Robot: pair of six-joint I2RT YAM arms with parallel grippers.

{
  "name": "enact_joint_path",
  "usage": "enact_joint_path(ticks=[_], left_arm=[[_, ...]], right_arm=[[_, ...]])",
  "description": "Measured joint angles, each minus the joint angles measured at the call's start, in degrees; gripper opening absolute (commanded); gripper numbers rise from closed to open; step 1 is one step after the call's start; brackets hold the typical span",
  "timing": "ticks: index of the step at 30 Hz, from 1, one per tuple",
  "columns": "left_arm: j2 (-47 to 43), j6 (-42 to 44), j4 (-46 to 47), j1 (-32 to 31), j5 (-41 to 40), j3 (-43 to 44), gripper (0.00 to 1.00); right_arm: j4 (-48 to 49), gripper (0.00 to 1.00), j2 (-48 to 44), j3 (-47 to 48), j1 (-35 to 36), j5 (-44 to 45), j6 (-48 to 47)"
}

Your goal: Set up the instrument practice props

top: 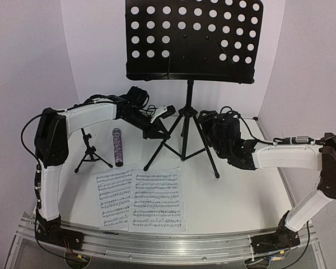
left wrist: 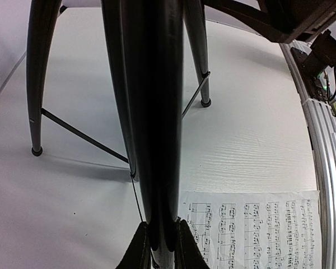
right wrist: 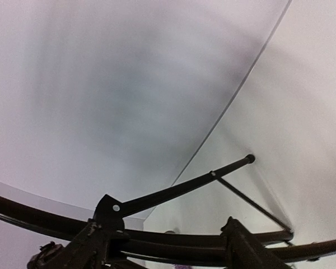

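Observation:
The black music stand (top: 193, 39) stands upright at the back centre on its tripod legs, its perforated desk empty. My left gripper (top: 159, 130) is shut on the stand's left front leg (left wrist: 151, 112), fingers (left wrist: 139, 249) on either side. My right gripper (top: 208, 126) is at the tripod's right side; its fingers (right wrist: 243, 246) stand wide apart, and a stand leg (right wrist: 179, 190) runs past them. Two white music sheets (top: 143, 199) lie flat at the front; one shows in the left wrist view (left wrist: 257, 230). The glittery microphone (top: 117, 147) lies left of the stand. The small mic stand (top: 89, 151) stands further left.
White walls close in the back and both sides. An aluminium rail (top: 157, 241) runs along the near table edge and shows in the left wrist view (left wrist: 325, 140). Cables hang behind both wrists.

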Motion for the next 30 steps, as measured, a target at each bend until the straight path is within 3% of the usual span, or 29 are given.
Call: enact_joint_path(ticks=[7,14,21,30], left_arm=[[0.1,0.0,0.0,0.0,0.0,0.1,0.00],[2.0,0.7,-1.3,0.6,0.6,3.1,0.00],[2.6,1.3,-1.6,0.8,1.1,3.8,0.00],[3.6,1.5,-2.8,0.9,1.1,5.8,0.00]], right_arm=[[-2.7,0.87,-5.3,-1.7,-0.7,-0.3,-10.2],[-5.9,0.88,-10.5,-5.2,-1.8,-2.5,-26.4],[-18.4,0.90,-10.8,-3.0,-4.9,-8.3,-43.8],[-28.3,0.89,-11.1,-0.8,-6.5,-22.7,-55.3]])
